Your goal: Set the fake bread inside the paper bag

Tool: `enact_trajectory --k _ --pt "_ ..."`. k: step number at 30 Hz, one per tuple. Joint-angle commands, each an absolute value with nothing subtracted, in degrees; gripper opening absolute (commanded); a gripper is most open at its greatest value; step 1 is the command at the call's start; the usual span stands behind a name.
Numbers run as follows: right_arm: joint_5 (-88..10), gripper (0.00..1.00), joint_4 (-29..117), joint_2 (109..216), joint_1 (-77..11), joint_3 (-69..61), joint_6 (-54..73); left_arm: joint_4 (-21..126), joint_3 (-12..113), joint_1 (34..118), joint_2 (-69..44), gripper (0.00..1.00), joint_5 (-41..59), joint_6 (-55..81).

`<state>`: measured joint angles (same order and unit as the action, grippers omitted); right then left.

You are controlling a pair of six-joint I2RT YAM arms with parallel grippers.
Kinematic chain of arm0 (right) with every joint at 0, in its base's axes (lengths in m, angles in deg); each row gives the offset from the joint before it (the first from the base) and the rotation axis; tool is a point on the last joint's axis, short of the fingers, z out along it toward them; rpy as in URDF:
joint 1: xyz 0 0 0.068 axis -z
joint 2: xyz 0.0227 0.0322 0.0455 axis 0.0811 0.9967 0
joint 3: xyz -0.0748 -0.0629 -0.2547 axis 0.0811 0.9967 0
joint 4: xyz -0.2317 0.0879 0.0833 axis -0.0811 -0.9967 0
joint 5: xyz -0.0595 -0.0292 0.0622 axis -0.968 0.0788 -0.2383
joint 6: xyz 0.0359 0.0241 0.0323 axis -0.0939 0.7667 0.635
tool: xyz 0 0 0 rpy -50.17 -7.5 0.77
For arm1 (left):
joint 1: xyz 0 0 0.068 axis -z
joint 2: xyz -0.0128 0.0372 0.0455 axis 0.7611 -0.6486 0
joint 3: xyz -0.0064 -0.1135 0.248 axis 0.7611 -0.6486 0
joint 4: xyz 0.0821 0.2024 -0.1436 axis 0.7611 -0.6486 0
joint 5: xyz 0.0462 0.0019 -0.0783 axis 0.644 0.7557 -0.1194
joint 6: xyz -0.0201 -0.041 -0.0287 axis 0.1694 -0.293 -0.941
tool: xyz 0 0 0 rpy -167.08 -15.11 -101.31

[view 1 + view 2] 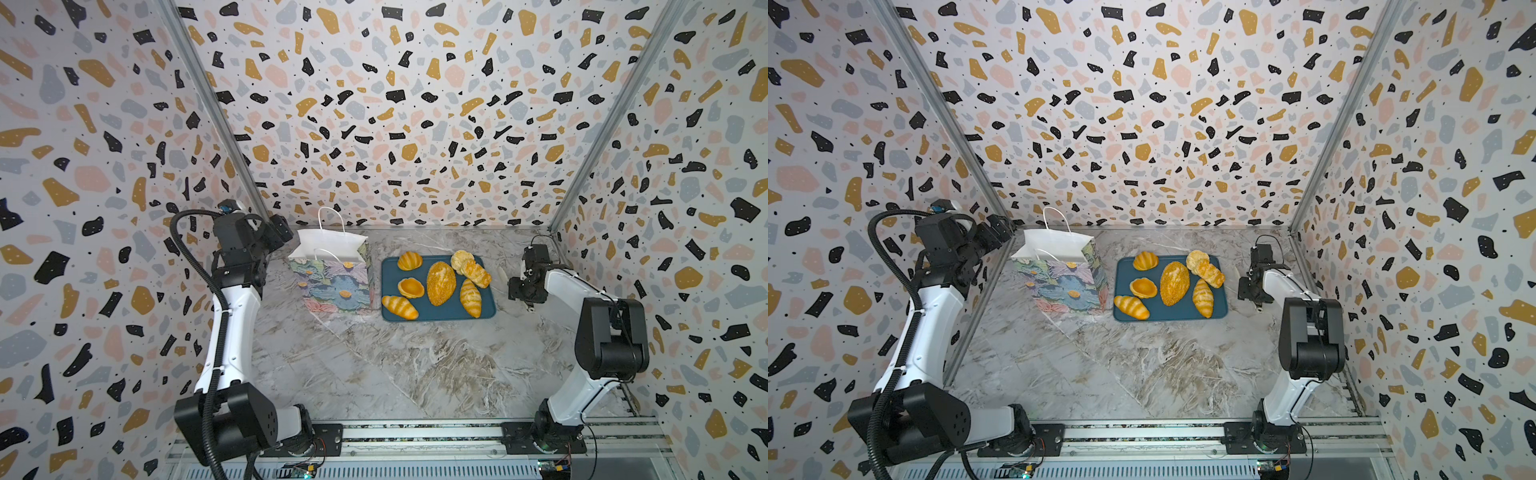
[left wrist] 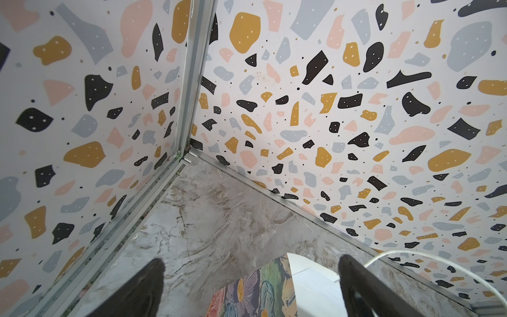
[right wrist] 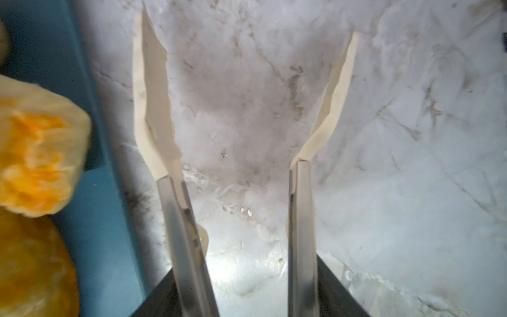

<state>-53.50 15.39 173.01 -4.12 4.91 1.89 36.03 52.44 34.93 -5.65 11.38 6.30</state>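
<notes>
Several golden toy pieces of fake bread lie on a dark-blue tray [image 1: 492,312] in both top views: a seeded loaf [image 1: 441,283], striped rolls [image 1: 399,307] [image 1: 471,297], shell buns [image 1: 409,260] and a pale bumpy bun [image 1: 462,259]. Just left of the tray the flowered paper bag [image 1: 332,284] [image 1: 1065,286] stands upright, its mouth open. My left gripper [image 2: 252,262] hovers open high to the left of the bag's back-left corner [image 2: 260,291]. Over bare marble right of the tray, my right gripper [image 3: 248,24] [image 1: 514,291] stands open with nothing in it; a bread [image 3: 35,164] shows beside it.
Patterned walls close the cell on three sides, and the left arm [image 1: 232,316] sits near the back-left corner [image 2: 181,156]. The bag's white cord handle [image 2: 411,254] arcs by one left finger. Marble table [image 1: 395,365] stretches to the front rail [image 1: 415,436].
</notes>
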Motion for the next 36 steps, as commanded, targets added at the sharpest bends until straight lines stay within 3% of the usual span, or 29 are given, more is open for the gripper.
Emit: enact_trajectory --k 1,4,20,28,36 --pt "-52.9 0.64 14.4 167.9 -4.0 4.8 2.7 38.0 52.6 34.6 -4.5 1.00 10.9 6.0" --pt "-52.3 0.69 13.5 166.1 -3.9 4.2 2.5 37.2 53.1 34.6 -4.3 1.00 10.8 5.8" --pt "-49.4 0.66 12.0 162.2 -4.0 3.2 2.2 31.0 55.5 34.5 -3.0 0.99 5.0 2.7" --pt "-48.2 0.66 10.7 158.2 -4.5 3.5 1.9 16.4 62.3 34.6 -8.6 0.99 -1.4 9.6" --pt "-49.3 0.66 8.4 154.6 -8.2 2.4 2.7 12.6 62.8 35.5 -11.1 1.00 0.0 13.4"
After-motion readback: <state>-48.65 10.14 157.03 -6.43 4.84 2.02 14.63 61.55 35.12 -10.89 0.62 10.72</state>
